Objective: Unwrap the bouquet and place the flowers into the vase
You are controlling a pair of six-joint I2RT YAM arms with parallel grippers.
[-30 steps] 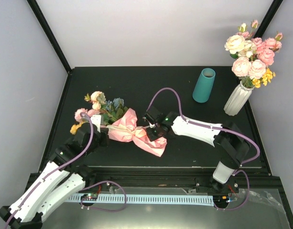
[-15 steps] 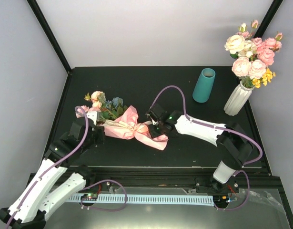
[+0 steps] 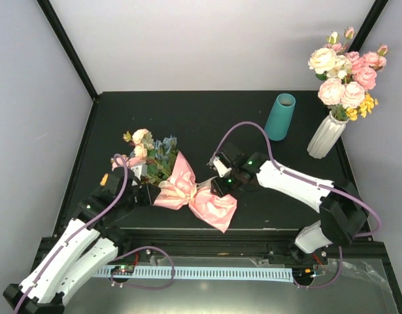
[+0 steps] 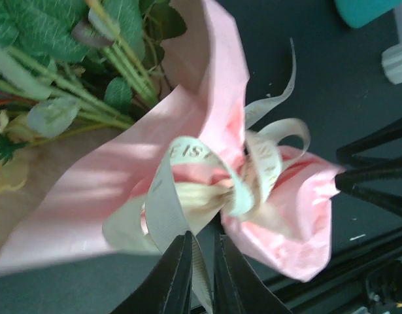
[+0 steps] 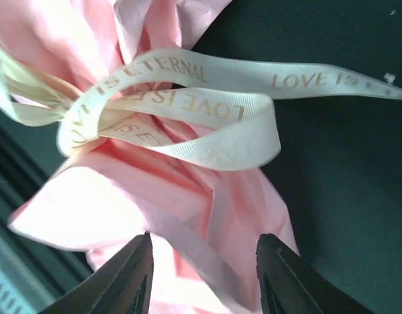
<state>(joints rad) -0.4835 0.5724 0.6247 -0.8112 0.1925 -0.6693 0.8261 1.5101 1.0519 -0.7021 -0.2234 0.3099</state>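
Observation:
The bouquet (image 3: 176,185) lies on the black table with its flowers (image 3: 150,148) pointing to the far left. Its pink paper (image 3: 212,205) is tied at the waist with a cream ribbon (image 5: 187,98). My left gripper (image 3: 150,194) sits at the near left of the knot. Its jaws (image 4: 202,234) stand only slightly apart, and a ribbon strand (image 4: 199,275) runs between them against the left finger. My right gripper (image 5: 205,237) is open wide over the paper's flared end, just right of the knot. The teal vase (image 3: 280,116) stands upright at the far right.
A white ribbed vase (image 3: 325,135) with large pink and cream roses (image 3: 344,72) stands right of the teal one, near the table's right edge. Black frame posts rise at the back corners. Purple cables loop over both arms.
Both grippers were shut on the bouquet's middle and have now parted, the right one widely. The bouquet turned slightly, its flowers staying in about the same place. The right gripper has shifted right.

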